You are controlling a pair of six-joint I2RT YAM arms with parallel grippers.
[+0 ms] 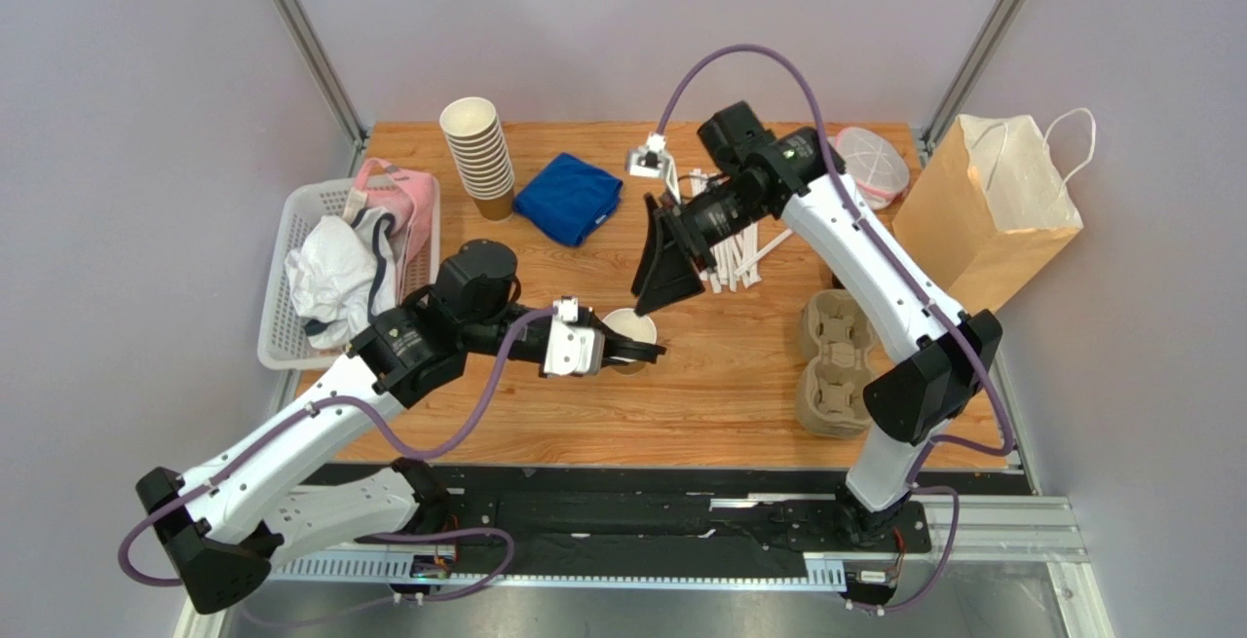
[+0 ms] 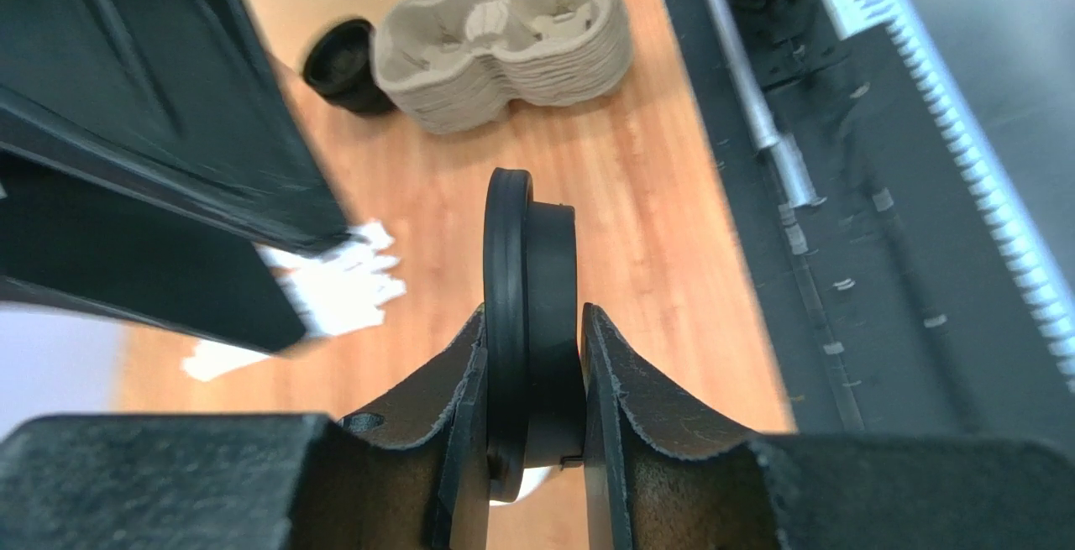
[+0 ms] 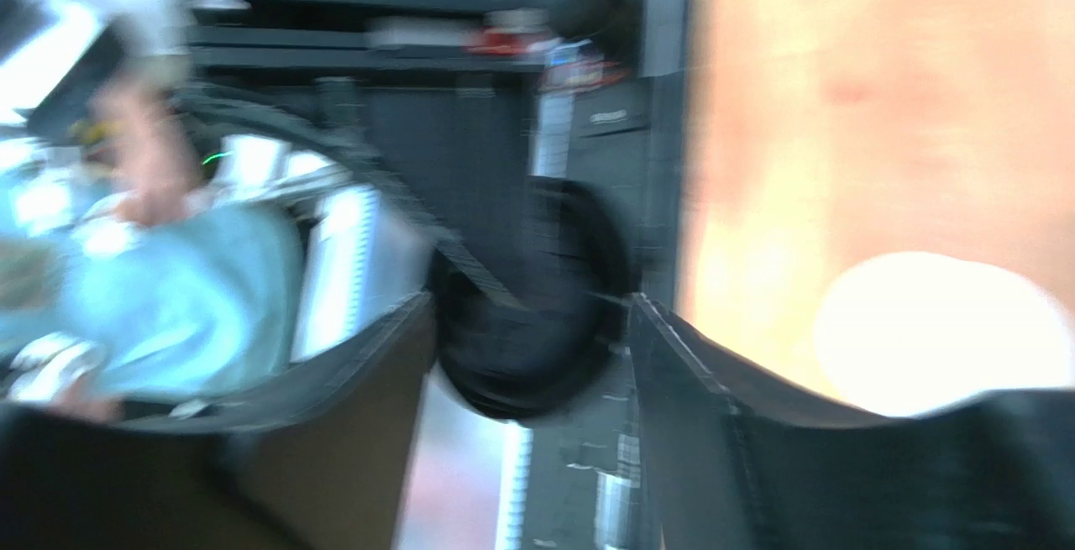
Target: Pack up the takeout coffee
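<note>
The cup (image 1: pixel 630 326) stands upright on the worktop (image 1: pixel 732 419), left of the carriers (image 1: pixel 834 361) with bare wood between them. From above its mouth shows pale and uncovered. The left tool (image 2: pixel 535 323) sits at the side of the cup farthest from the carriers, its fingers closed on the black lid (image 2: pixel 511 235). They pinch the lid flat across its thickness, so it stands on edge between them. Whether the lid touches the cup I cannot tell. The right tool (image 1: pixel 668 296) hangs over the worktop just behind the cup, left of the carriers and farther back. Its fingers stand apart with nothing gripped. Its own camera is badly blurred, but a dark round shape shows beyond the gap between the fingers and a pale round patch to one side. White sticks (image 1: pixel 739 251) lie behind the carriers and a little left, under the right arm. The paper bag (image 1: pixel 988 215) stands upright behind and right of the carriers. The blue cloth (image 1: pixel 568 197) and the cup stack (image 1: pixel 480 156) lie well left of the carriers at the back. The white basket (image 1: pixel 293 339) sits farthest left of them, at the worktop's edge.
</note>
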